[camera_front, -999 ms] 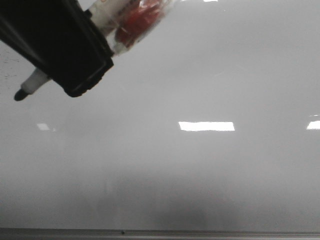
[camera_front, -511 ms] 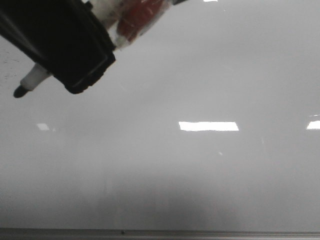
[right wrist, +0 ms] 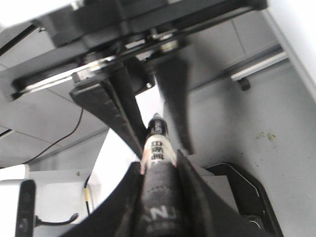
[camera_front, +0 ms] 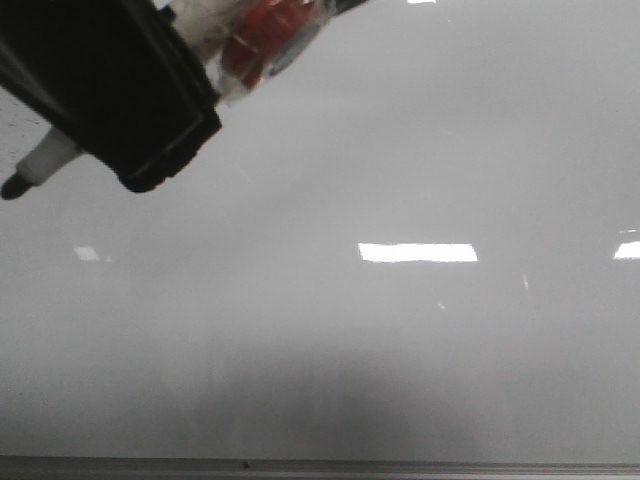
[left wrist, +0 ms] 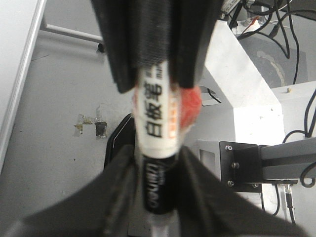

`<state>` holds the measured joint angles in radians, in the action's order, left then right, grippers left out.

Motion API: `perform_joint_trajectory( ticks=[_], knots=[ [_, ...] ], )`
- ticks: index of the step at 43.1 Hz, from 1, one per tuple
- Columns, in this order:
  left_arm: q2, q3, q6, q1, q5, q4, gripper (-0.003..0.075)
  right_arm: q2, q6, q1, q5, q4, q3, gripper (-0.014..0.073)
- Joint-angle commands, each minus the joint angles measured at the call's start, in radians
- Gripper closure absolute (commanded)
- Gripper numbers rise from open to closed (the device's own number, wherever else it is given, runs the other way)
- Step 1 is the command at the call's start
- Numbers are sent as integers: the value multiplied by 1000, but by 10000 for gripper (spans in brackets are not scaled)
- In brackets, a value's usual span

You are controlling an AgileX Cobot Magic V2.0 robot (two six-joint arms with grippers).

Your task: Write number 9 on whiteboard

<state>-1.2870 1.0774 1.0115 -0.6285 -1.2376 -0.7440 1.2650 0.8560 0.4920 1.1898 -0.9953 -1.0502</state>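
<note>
The whiteboard (camera_front: 420, 350) fills the front view, glossy pale grey with bright light reflections. No number 9 shows on it. A black gripper (camera_front: 120, 100) at the top left holds a white marker whose black tip (camera_front: 14, 185) points left, well above the board. It belongs to my left arm. In the left wrist view my left gripper (left wrist: 158, 155) is opening around the marker (left wrist: 155, 113), and the other gripper's fingers (left wrist: 148, 39) clamp it further up. In the right wrist view my right gripper (right wrist: 158, 163) is shut on the marker's black end (right wrist: 157, 145).
A thin grey metal edge (camera_front: 320, 467) runs along the bottom of the board. A red item in clear wrap (camera_front: 265, 35) sits by the marker at the gripper. Faint dark specks (camera_front: 20, 125) mark the board's top left. Cables and a white frame (left wrist: 247, 89) lie beyond.
The gripper and marker have shifted left across the board, and the tip is now near the left edge of the front view.
</note>
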Motion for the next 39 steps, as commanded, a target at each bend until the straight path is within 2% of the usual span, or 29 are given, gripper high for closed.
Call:
perform_joint_trajectory(
  ticks=[1, 5, 10, 13, 16, 21, 27, 28, 39],
  knots=[
    [30, 31, -29, -7, 25, -68, 227, -19, -7, -3, 14, -69, -34, 663],
    [30, 31, -54, -7, 18, -66, 106, -19, -42, -3, 48, -17, -34, 663],
    [31, 31, -54, -7, -3, -25, 115, -20, -123, -3, 92, 91, -34, 663],
    [31, 31, -56, -5, -12, -8, 159, -20, -192, -3, 79, 187, -33, 663],
    [31, 31, -56, -3, -12, -5, 235, -20, -256, -3, 49, 273, -33, 663],
    [31, 31, -56, -3, -12, -5, 434, -20, -300, -3, -58, 308, -33, 663],
    [31, 31, -56, -3, -12, -5, 717, -20, -323, -3, -252, 307, -33, 663],
    [31, 31, -56, -3, -15, -5, 739, -19, -325, -3, -278, 307, -33, 663],
    [31, 31, -49, -3, -17, -5, 739, 11, -325, -31, -613, 307, -33, 663]
  ],
)
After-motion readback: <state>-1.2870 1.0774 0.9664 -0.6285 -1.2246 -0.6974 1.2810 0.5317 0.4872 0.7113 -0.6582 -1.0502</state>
